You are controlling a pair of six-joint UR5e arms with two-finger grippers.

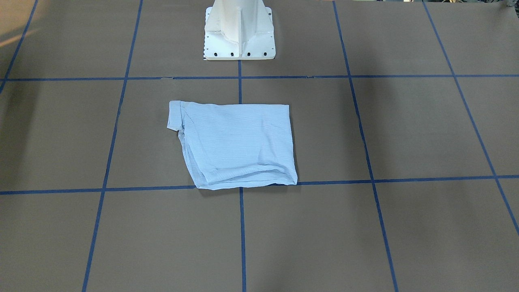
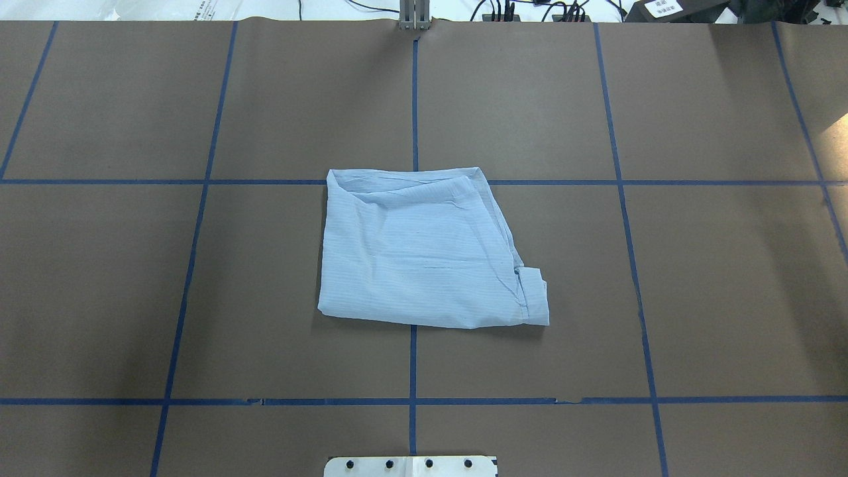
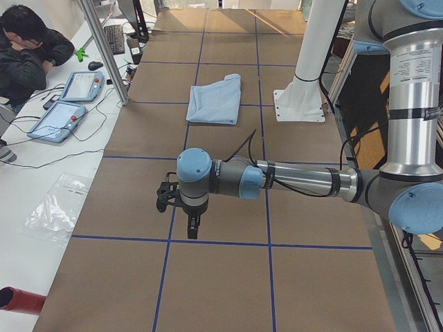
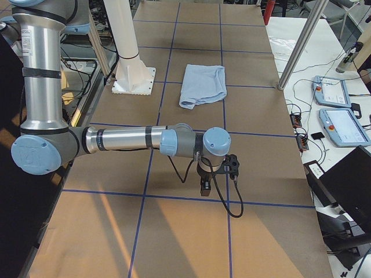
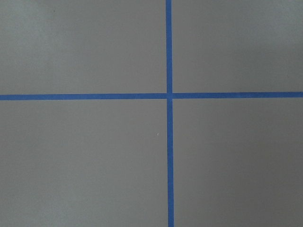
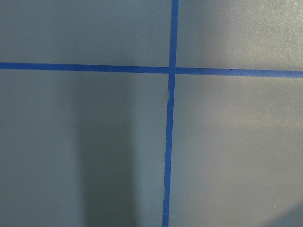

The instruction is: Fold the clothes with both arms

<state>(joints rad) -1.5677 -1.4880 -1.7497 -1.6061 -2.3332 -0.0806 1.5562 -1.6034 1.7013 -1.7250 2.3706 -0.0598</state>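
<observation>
Light-blue shirt (image 2: pixel 424 258) folded compact at centre of table (image 2: pixel 199 298), cuff (image 2: pixel 535 295) jutting at 4 o'clock, job seemingly done; left gripper (image 3: pixel 193 225) parked off at 9 o'clock, right gripper (image 4: pixel 204 186) at 3 o'clock, finger state impossible to tell.

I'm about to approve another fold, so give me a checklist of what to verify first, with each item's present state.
1. The shirt lies folded and flat on the table: ok.
2. Fold edges tidy: not ok, a cuff sticks out at one corner.
3. The left pincer is clear of the shirt: ok.
4. The right pincer is clear of the shirt: ok.
5. Both pincers open: cannot tell.
6. The person is off the table: ok.
</observation>
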